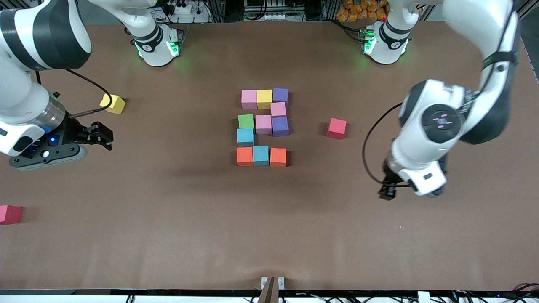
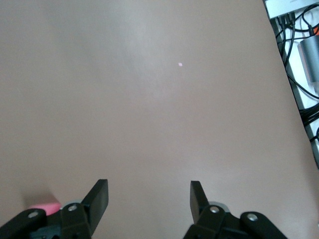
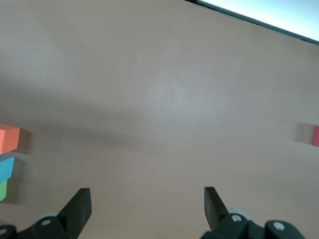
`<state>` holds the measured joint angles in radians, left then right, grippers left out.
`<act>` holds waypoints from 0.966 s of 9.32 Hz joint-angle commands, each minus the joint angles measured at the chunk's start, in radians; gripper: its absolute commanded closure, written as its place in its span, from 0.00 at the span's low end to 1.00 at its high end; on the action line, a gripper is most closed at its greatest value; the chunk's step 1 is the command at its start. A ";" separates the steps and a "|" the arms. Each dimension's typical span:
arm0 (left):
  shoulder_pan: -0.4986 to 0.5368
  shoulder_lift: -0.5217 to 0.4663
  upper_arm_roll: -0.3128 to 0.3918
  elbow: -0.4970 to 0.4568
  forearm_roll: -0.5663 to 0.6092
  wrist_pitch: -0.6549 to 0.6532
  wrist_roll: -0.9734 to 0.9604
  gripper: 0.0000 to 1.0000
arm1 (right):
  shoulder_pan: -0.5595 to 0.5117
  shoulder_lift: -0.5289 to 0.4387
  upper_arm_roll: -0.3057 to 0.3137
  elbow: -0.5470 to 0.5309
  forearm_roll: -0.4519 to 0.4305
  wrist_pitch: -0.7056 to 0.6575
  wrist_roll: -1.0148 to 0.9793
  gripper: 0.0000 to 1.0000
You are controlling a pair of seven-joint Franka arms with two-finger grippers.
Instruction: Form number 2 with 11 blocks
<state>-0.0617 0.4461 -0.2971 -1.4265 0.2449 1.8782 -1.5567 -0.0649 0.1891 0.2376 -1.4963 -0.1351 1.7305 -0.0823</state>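
Between my two sets of fingers, at mid-surface, sits the number 2 [image 1: 263, 127], all eleven cubes touching. I judge it finished: pink, yellow, purple on top, orange, blue, orange at the base. Its long axis runs from the bases toward the front camera, top toward the bases. My left gripper [image 1: 388, 190] hovers over bare surface, fingers [image 2: 98, 198] apart and holding nothing. My right gripper [image 1: 103, 136] waits wide open, empty. A spare yellow cube [image 1: 113, 104] lies near it.
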 commanded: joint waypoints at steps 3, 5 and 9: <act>0.043 -0.174 -0.005 -0.093 -0.076 -0.217 0.426 0.24 | -0.029 0.001 0.012 0.021 -0.011 -0.022 -0.001 0.00; 0.031 -0.309 0.045 -0.223 -0.142 -0.254 0.679 0.24 | -0.044 0.001 0.014 0.025 -0.003 -0.020 0.006 0.00; 0.023 -0.429 0.211 -0.246 -0.257 -0.309 1.194 0.25 | -0.046 -0.007 0.019 0.080 -0.006 -0.111 0.001 0.00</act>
<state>-0.0292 0.0488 -0.1389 -1.6820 0.0378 1.5761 -0.4828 -0.0922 0.1869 0.2354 -1.4691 -0.1351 1.6533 -0.0813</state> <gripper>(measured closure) 0.247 0.000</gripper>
